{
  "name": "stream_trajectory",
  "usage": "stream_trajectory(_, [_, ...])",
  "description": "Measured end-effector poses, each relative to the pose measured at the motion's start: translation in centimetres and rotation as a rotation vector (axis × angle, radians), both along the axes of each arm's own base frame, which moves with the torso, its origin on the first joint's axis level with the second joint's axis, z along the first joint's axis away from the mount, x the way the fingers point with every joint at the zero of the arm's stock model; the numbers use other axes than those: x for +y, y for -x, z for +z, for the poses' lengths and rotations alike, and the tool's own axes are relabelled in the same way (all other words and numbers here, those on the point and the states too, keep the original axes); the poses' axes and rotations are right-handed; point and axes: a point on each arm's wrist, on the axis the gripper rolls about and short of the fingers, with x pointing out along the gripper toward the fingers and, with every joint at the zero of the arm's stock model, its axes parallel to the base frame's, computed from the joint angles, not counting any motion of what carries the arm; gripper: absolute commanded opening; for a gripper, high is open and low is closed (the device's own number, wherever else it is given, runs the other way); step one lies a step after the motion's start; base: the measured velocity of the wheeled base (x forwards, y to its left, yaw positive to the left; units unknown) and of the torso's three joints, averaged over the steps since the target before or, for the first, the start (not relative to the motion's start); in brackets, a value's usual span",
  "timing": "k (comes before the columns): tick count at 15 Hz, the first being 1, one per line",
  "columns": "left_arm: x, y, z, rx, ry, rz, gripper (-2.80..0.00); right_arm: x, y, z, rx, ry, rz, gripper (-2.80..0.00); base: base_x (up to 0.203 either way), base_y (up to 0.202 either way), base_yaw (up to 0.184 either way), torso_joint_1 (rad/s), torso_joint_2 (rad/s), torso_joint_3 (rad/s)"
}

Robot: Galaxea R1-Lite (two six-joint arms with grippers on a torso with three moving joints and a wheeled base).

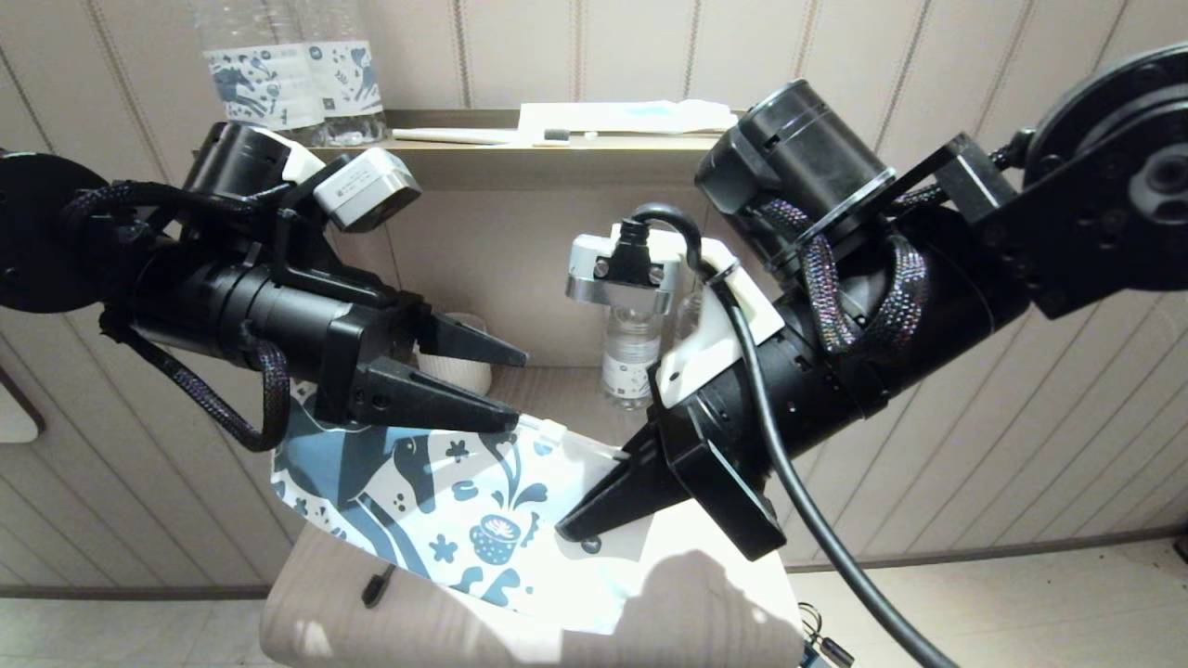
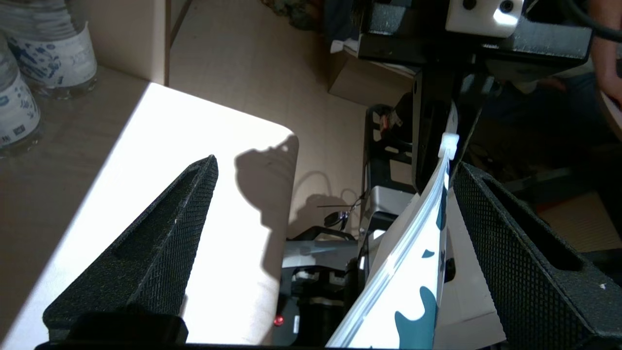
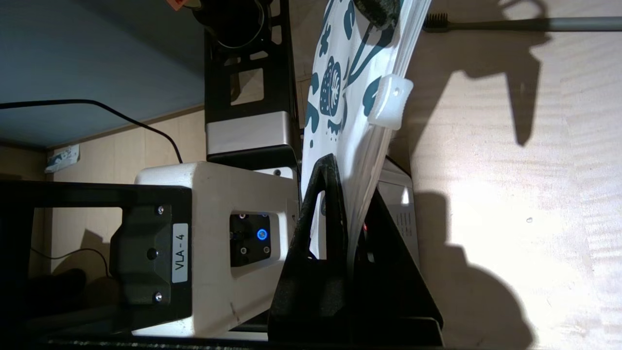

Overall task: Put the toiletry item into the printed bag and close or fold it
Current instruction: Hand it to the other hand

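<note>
The printed bag (image 1: 445, 506) hangs in the air over the front of the small table (image 1: 316, 612), its lower corner drooping toward the table's rounded front edge, and my right gripper (image 1: 594, 506) has its jaws clamped shut on the bag's right end. In my right wrist view the two black fingers (image 3: 323, 214) meet on the white sheet just behind the zip edge, and the white zip slider (image 3: 388, 101) sits further along that edge, clear of my grip. My left gripper (image 1: 501, 385) hovers at the bag's upper left with its jaws spread wide and closed on nothing; in the left wrist view one finger (image 2: 505, 253) stands just beside the zip edge, while the other (image 2: 160, 243) is out over bare tabletop with plenty of room between. The toothbrush (image 3: 515, 23) lies flat on the table beyond the bag, outside it, its dark bristle head nearest the bag's edge; my right wrist view shows it best, since the bag hides all but its dark end from the head. The head view shows the clear bottle (image 1: 629, 357) and white cup (image 1: 455, 366) standing toward the back of the table, the horse-labelled bottles (image 1: 297, 83) and a white-handled toothbrush (image 1: 483, 136) on the shelf above.
</note>
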Motion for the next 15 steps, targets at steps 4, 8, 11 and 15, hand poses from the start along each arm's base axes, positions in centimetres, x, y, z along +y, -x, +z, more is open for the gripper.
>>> stream_trajectory(4, [0.8, 0.3, -0.5, -0.044, -0.018, 0.017, 0.0, -0.7, 0.3, 0.6, -0.041, 0.104, -0.086, -2.8, 0.0, 0.0, 0.0, 0.0, 0.0, 0.0])
stream_trajectory(8, [1.1, 0.2, -0.2, -0.057, -0.006, 0.021, 0.0, -1.1, 0.7, 0.7, -0.05, 0.192, -0.12, -2.8, 0.0, 0.0, 0.0, 0.0, 0.0, 0.0])
stream_trajectory(11, [1.6, 0.1, -0.8, -0.051, -0.015, 0.036, 0.0, -1.2, 0.5, 0.5, -0.083, 0.217, -0.136, -2.8, 0.0, 0.0, 0.0, 0.0, 0.0, 0.0])
stream_trajectory(15, [3.0, -1.0, -0.5, -0.082, 0.025, 0.066, 0.0, -1.5, 1.2, 0.9, -0.091, 0.223, -0.115, -2.8, 0.0, 0.0, 0.0, 0.0, 0.0, 0.0])
